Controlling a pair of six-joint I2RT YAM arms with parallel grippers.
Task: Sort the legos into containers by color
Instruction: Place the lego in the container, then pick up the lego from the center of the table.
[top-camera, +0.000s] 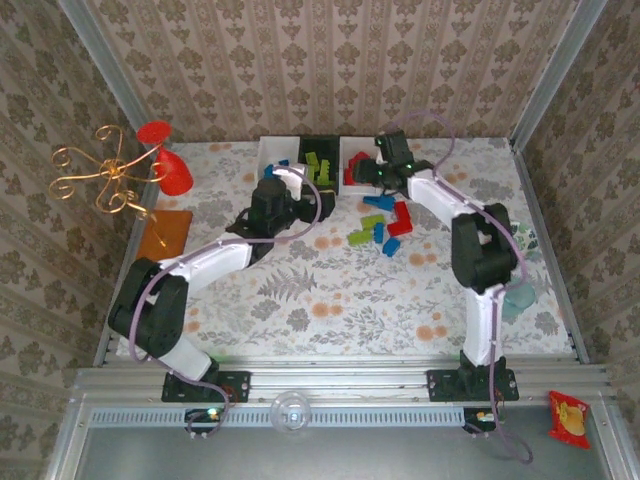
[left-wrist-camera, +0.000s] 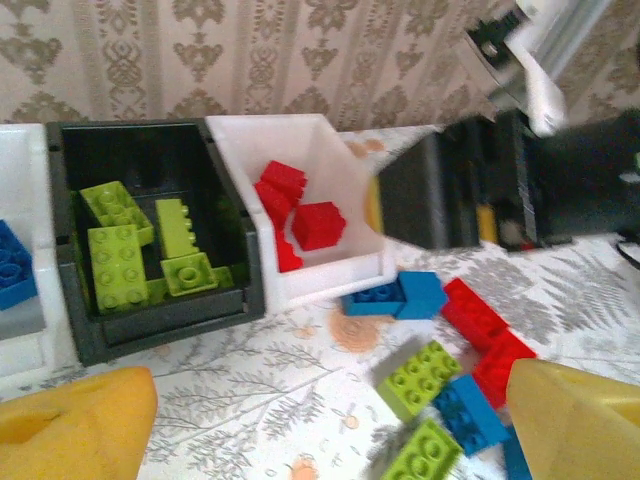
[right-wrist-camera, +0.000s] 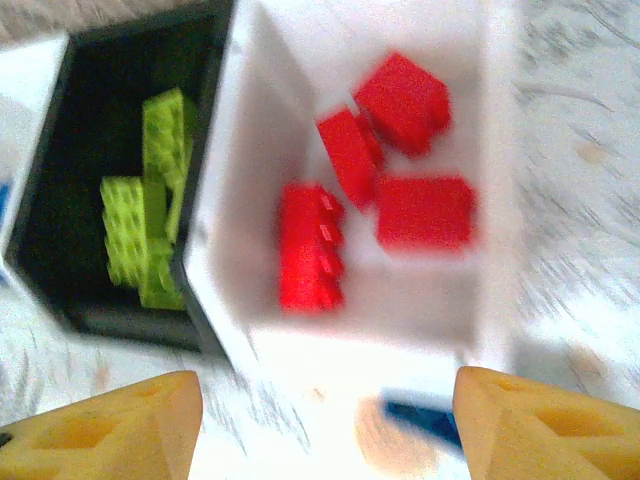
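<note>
I hold the right gripper (right-wrist-camera: 322, 415) open over the red legos (right-wrist-camera: 310, 245); left gripper (left-wrist-camera: 320, 425), at its eight o'clock, open too.

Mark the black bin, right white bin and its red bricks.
black bin (left-wrist-camera: 170, 322): left wrist view, front wall.
right white bin (left-wrist-camera: 335, 276): left wrist view, front wall.
red bricks (left-wrist-camera: 318, 222): left wrist view, face of one brick.

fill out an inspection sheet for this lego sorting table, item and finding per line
surface: floral cloth, flat
job's things: blue legos in left white bin, green legos in black bin, red legos in right white bin; loose legos unsorted on cloth
clutter: red goblet, gold wire ornament, orange mat, snack bag
grippers: left gripper open, empty; right gripper open, empty, over right white bin
cables: purple cable along each arm
surroundings: patterned wallpaper, metal frame
</note>
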